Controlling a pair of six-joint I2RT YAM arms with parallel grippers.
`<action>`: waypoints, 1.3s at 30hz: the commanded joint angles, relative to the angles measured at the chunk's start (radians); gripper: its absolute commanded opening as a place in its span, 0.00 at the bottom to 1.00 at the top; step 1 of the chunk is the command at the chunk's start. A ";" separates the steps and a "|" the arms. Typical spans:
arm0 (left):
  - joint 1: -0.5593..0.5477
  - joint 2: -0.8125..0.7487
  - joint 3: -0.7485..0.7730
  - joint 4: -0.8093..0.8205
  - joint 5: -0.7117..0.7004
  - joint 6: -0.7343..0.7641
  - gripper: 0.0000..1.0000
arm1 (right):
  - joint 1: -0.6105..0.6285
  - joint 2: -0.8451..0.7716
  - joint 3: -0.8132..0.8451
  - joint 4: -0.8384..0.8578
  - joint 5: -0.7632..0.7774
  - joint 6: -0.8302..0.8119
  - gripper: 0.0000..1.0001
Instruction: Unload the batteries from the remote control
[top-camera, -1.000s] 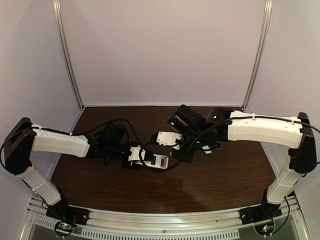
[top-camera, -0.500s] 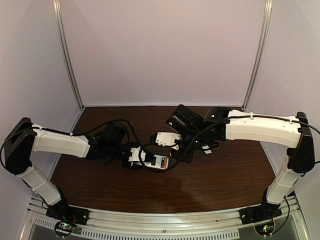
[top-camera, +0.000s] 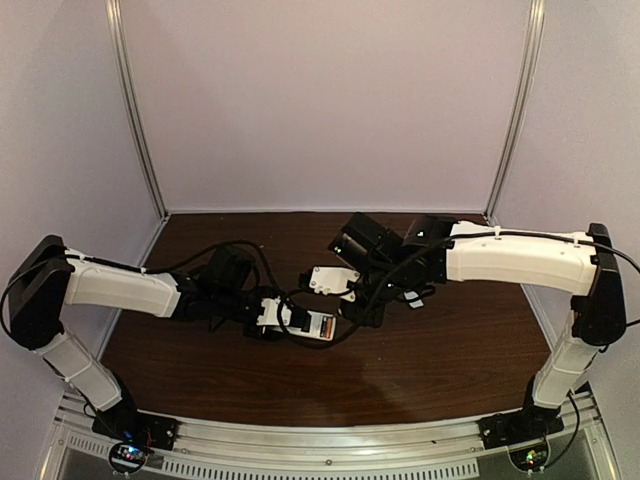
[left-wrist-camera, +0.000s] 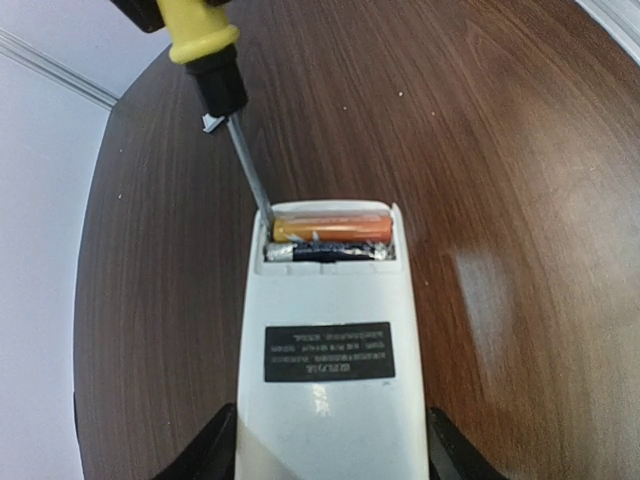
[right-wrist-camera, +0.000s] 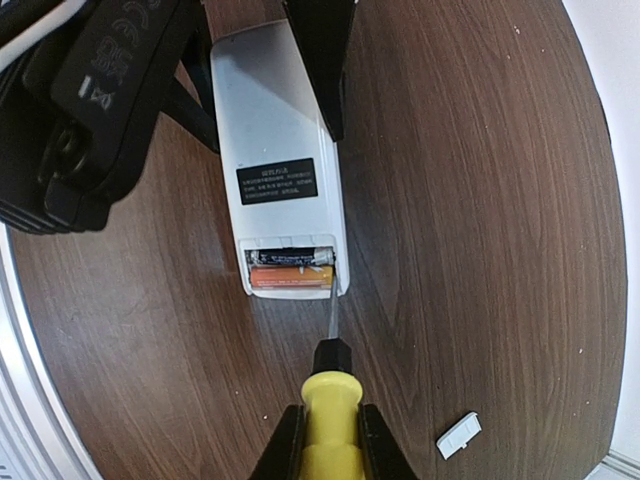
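Observation:
The white remote control (left-wrist-camera: 327, 340) is held face down above the table with its battery bay open; it also shows in the right wrist view (right-wrist-camera: 278, 170) and the top view (top-camera: 312, 323). An orange battery (left-wrist-camera: 332, 224) and a dark battery (left-wrist-camera: 328, 253) sit side by side in the bay, as in the right wrist view (right-wrist-camera: 290, 277). My left gripper (left-wrist-camera: 330, 450) is shut on the remote's body. My right gripper (right-wrist-camera: 326, 440) is shut on a yellow-handled screwdriver (right-wrist-camera: 327, 410). Its blade tip (left-wrist-camera: 266, 212) is at the end of the orange battery.
A small white cover piece (right-wrist-camera: 458, 435) lies on the dark wood table (top-camera: 430, 350) beside the right gripper. The two arms meet at the table's middle (top-camera: 340, 300). Pale walls stand at the back and both sides.
My right arm has shifted slightly left towards the remote with the screwdriver. The left arm and the remote have barely moved.

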 joint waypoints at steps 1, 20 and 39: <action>-0.007 -0.021 0.009 0.183 -0.011 0.007 0.00 | 0.013 0.037 0.003 -0.056 -0.047 0.003 0.00; -0.018 -0.026 -0.034 0.267 -0.099 0.053 0.00 | 0.012 0.063 0.022 -0.048 -0.101 -0.005 0.00; -0.023 -0.041 -0.064 0.324 -0.149 0.083 0.00 | 0.011 0.092 0.062 -0.075 -0.118 -0.043 0.00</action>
